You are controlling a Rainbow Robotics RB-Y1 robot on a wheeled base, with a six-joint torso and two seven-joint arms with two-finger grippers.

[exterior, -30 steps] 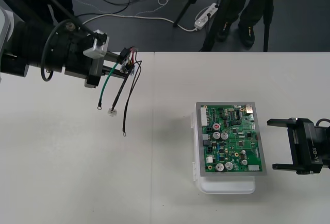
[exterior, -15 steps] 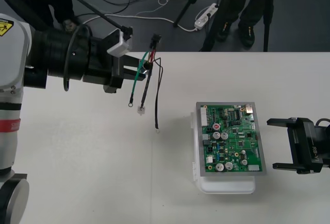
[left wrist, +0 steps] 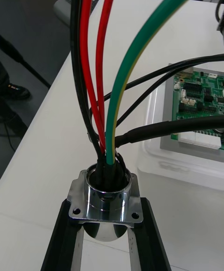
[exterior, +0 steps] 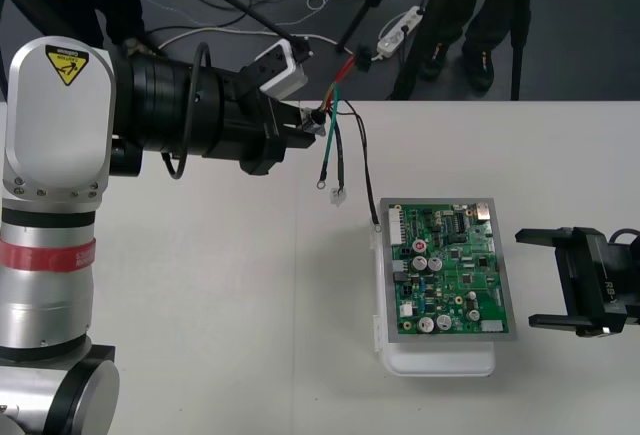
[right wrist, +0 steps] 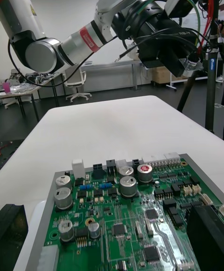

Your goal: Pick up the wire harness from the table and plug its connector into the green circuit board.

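Note:
My left gripper (exterior: 312, 125) is held above the table near its far edge, shut on the harness's round metal socket (left wrist: 104, 201). From the socket the black and green wires (exterior: 335, 145) hang down, their loose ends dangling just left of the board's far corner. The small black plug (exterior: 366, 56) sticks up over the floor strip. The green circuit board (exterior: 450, 269) lies on its white base (exterior: 440, 359) at the right of the table. My right gripper (exterior: 535, 280) waits open just right of the board, its black fingers (right wrist: 207, 236) pointing left toward the board's right side.
The left arm's big silver and black links (exterior: 150, 115) stretch across the table's far left. Cables and a power strip (exterior: 400, 30) lie on the dark floor beyond the far edge. Bare table (exterior: 220, 335) spreads left of the board.
My left arm has swung right along the far edge with the harness, bringing the dangling wire ends close to the board. The right gripper has stayed put.

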